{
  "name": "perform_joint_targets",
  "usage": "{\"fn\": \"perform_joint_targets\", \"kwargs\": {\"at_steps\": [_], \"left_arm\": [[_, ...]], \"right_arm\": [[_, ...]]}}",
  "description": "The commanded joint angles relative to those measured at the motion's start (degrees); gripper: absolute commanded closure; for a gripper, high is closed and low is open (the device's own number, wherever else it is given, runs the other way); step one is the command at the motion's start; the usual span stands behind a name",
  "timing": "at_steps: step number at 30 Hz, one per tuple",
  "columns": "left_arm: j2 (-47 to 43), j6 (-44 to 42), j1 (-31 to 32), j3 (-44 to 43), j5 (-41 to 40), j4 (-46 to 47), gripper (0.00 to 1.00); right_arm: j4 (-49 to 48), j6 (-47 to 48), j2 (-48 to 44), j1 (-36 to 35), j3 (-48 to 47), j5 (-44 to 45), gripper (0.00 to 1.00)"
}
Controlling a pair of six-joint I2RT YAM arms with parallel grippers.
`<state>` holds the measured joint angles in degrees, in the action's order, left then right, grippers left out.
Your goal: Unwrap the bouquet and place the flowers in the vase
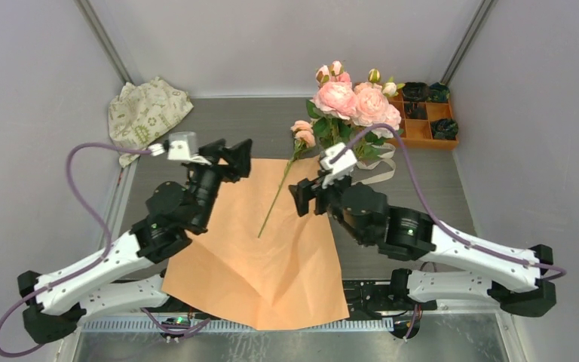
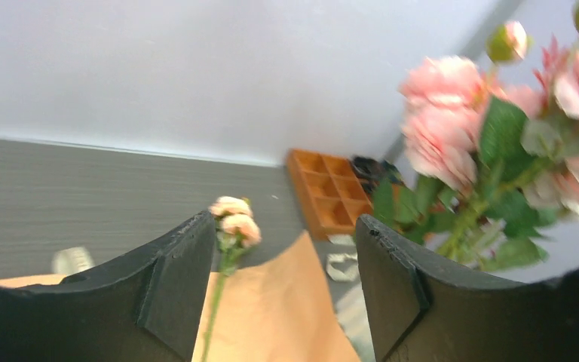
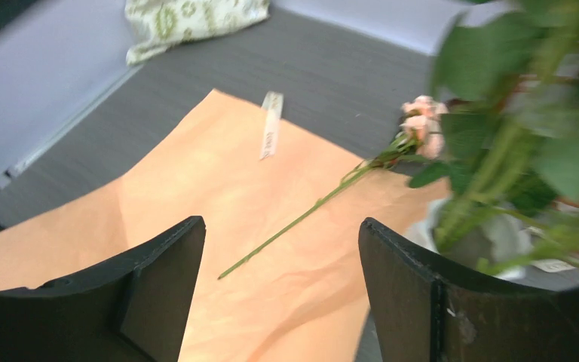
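Orange paper lies spread flat on the grey surface, which reads as the unwrapping being done: opened out like this, it leaves the stems free to lift. Most of the flowers already stand upright at the far right, beside the orange tray. The vase under them is largely hidden by leaves (only a pale, blurred flank shows from the right wrist). One loose stem lies slantwise across the paper, its small peach blooms just past the sheet's far edge; it is probably the last to go in. Cream ribbon lies near the foot of the flowers, and the patterned cloth sits well apart at the far left.

Left gripper hovers over the paper's far left corner, arm folded at the elbow, jaws wide and holding nothing. Right gripper hangs high just right of the loose stem and points left toward it. Its jaws are equally wide and empty, and in my judgement it is the better placed to pick the stem up.
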<state>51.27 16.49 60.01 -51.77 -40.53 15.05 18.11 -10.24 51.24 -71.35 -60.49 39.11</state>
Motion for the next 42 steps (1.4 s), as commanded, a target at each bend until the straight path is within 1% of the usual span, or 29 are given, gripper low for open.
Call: {"fn": "perform_joint_targets", "kwargs": {"at_steps": [1, 3, 6, 9, 11, 12, 13, 17, 19, 21, 23, 28, 31, 34, 42], "left_arm": [[-7.5, -0.5, 0.2, -0.8, -17.2, -9.3, 0.32], [-10.1, 0.5, 0.2, -1.5, -21.1, -15.5, 0.34], [-14.2, 2.7, 0.1, -1.4, -25.3, -21.2, 0.37], [-18.4, 4.2, 0.2, -2.0, -29.1, -25.5, 0.43], [-19.3, 5.4, 0.2, -3.9, -31.1, -29.9, 0.44], [-19.1, 6.2, 0.1, -5.2, -31.9, -32.3, 0.45], [-18.7, 6.9, 0.1, -6.4, -32.3, -34.8, 0.45], [-16.8, 8.8, 0.1, -10.8, -32.1, -42.7, 0.45], [-16.9, 10.8, 0.2, -12.2, -31.7, -46.1, 0.44], [-18.4, 11.5, 0.2, -12.3, -31.2, -47.5, 0.44], [-20.4, 12.1, 0.2, -11.7, -30.4, -48.0, 0.44], [-25.0, 12.7, 0.1, -9.6, -29.1, -48.7, 0.44], [-26.3, 13.3, 0.2, -9.4, -28.1, -49.9, 0.44], [-26.8, 13.9, 0.2, -9.0, -25.8, -50.0, 0.44], [-22.7, 14.3, 0.1, -8.5, -21.2, -49.0, 0.44]], "right_arm": [[0.8, -3.3, 7.4, -0.9, -6.5, -6.2, 0.20], [3.4, -5.0, 13.8, -1.4, -10.1, -5.6, 0.20], [9.4, -9.5, 23.0, -1.7, -17.0, -4.0, 0.20], [18.3, -14.3, 34.0, -1.8, -26.8, -2.9, 0.21], [23.4, -17.8, 42.7, -1.8, -33.0, -2.9, 0.23], [25.6, -18.8, 45.0, -1.8, -36.2, -3.7, 0.24], [27.2, -19.9, 49.5, -1.7, -39.1, -4.0, 0.25], [34.1, -23.9, 61.3, -0.3, -50.6, -6.6, 0.26], [37.1, -25.9, 66.3, 2.2, -55.5, -8.7, 0.26], [38.7, -28.1, 70.0, 4.7, -58.3, -11.4, 0.26], [39.4, -31.0, 72.8, 7.0, -59.7, -11.9, 0.26], [41.3, -36.4, 77.8, 9.8, -61.5, -7.0, 0.25], [40.5, -40.6, 78.6, 11.3, -58.7, -5.8, 0.26], [39.5, -43.7, 78.1, 12.1, -54.4, -4.2, 0.28], [37.5, -47.4, 77.3, 13.8, -47.0, -5.1, 0.34]]}}
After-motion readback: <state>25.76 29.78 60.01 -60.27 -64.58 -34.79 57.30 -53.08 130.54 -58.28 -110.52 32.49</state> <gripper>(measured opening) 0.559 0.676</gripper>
